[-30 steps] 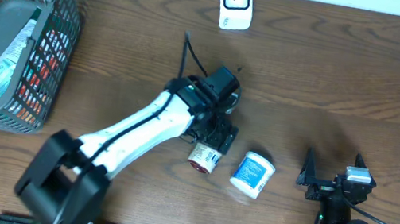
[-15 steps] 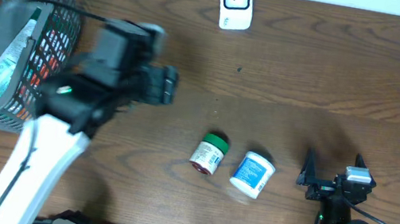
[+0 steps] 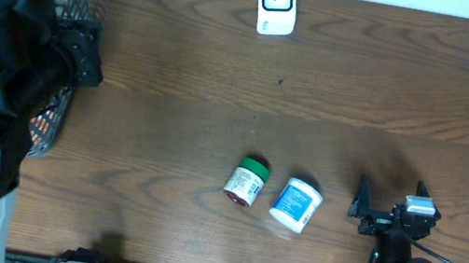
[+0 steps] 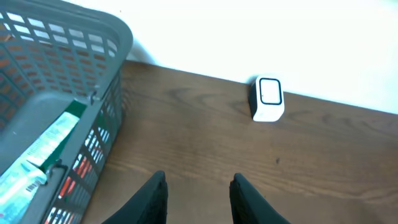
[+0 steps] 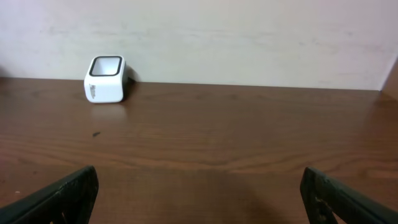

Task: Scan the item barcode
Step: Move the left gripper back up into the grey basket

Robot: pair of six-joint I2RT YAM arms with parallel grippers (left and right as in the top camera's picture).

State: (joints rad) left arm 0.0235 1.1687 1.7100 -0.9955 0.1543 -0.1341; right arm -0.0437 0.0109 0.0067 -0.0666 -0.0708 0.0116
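The right gripper (image 3: 389,196) sat at the near edge of the table (image 3: 392,90), well apart from the barcode scanner (image 3: 275,4) and off to its right. Its fingers (image 5: 62,196) were spread wide and grasped nothing; its own camera showed bare wood between them.

Two items lay on their sides nearer than the scanner, well apart from it and almost straight in front of it. The green-lidded jar (image 3: 246,181) lay directly in line with the scanner. The white tub with a blue label (image 3: 297,204) lay just beside the jar, slightly right of the scanner's line. Neither item was touched by either gripper.

The left gripper (image 4: 199,190) was raised above the table, far left of the scanner and nearer than it. Its fingers (image 4: 154,199) stood partly apart, with nothing between them.

The grey basket (image 4: 93,50) stood left of the scanner and held a green and white packet (image 4: 43,155).

The scanner stood upright at the far table edge, against the wall.
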